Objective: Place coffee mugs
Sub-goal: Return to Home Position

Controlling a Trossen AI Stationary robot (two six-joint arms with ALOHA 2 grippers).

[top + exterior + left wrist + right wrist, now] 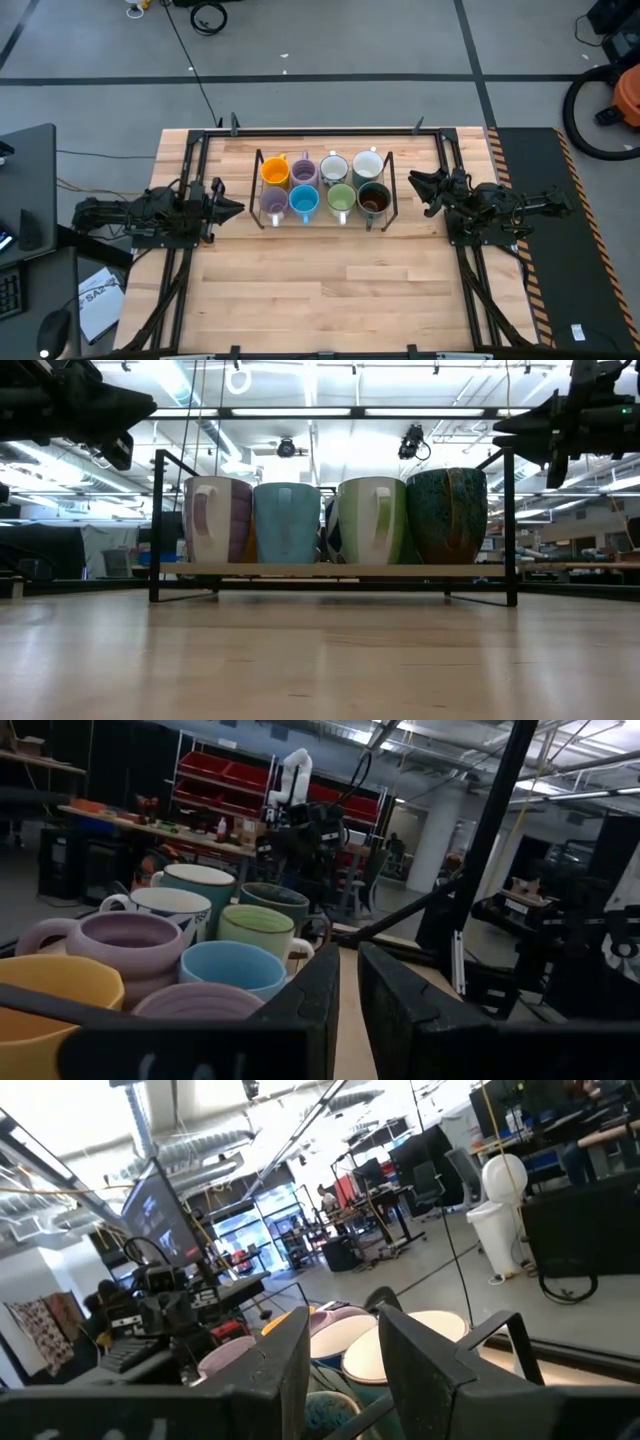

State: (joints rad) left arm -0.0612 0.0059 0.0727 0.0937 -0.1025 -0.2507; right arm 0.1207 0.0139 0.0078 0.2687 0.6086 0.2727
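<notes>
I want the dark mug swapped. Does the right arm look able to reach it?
Likely yes: the dark mug stands at the right end of the rack, nearest the right gripper, nothing over it.

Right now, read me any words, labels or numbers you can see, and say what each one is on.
No text can be read for certain.
White sheet left of the table: dark print, too blurred to read.
White label on the black panel right of the table: too small to read.
Coffee mugs: no lettering shows.
</notes>
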